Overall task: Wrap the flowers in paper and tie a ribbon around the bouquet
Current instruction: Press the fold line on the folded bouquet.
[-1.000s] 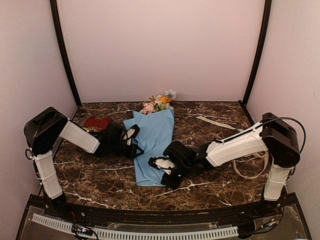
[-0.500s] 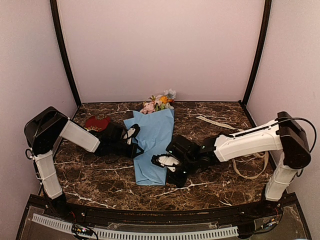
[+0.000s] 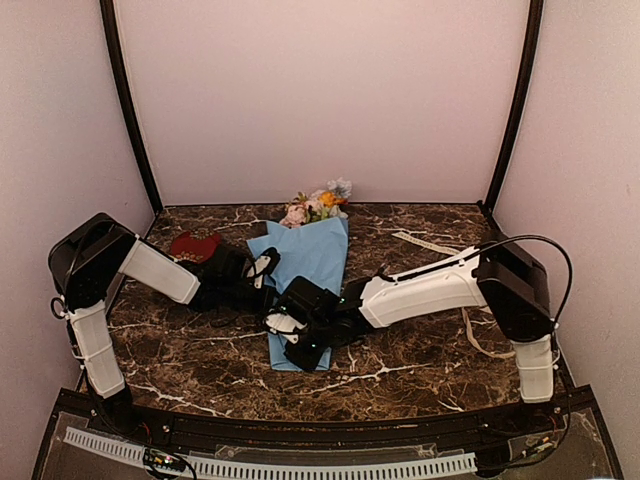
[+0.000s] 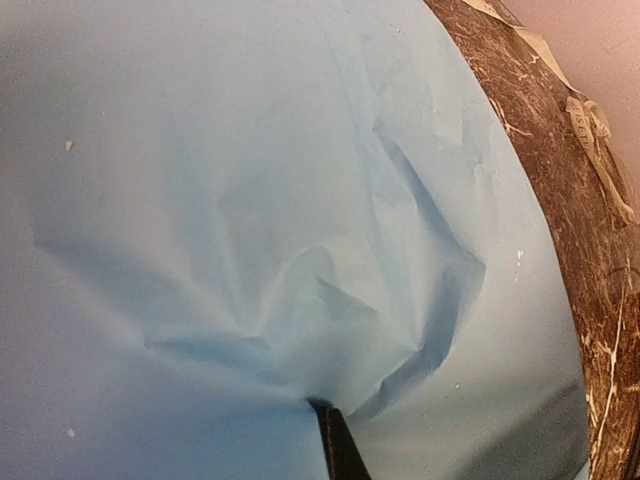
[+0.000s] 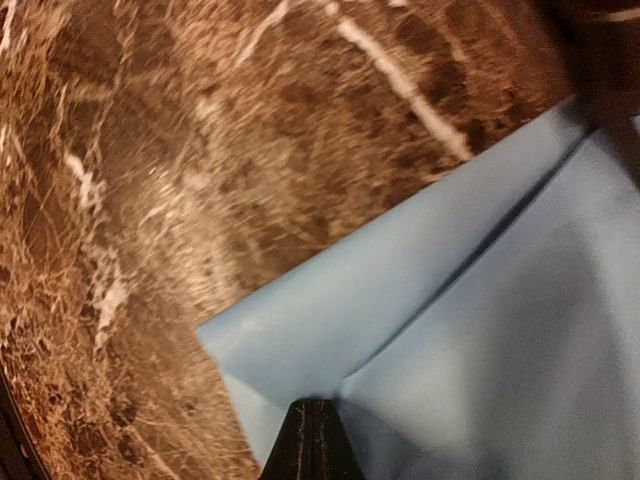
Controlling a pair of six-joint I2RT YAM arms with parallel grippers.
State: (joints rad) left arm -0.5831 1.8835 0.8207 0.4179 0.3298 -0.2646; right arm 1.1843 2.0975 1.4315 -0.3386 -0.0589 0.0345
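where thin, creased light-blue paper (image 3: 312,255) cones around soft flowers (image 3: 318,205) on the veined marble table (image 3: 420,350), the left gripper (image 4: 334,442) clamps it and the right gripper (image 5: 312,436) slides over it.

Paper (image 3: 312,262): light-blue face out, folded over stems into long flat wrap. Lies mid-surface (image 3: 200,350), narrow end toward near edge. Creased and puckered in left wrist view.
Flowers (image 3: 318,205): pink, orange, white heads protrude from far end.
Ribbon (image 3: 428,244): cream, loose, flat, right of paper, apart from it.

Matt creased light-blue paper (image 4: 250,200), glossy veined brown marble table (image 5: 150,150)
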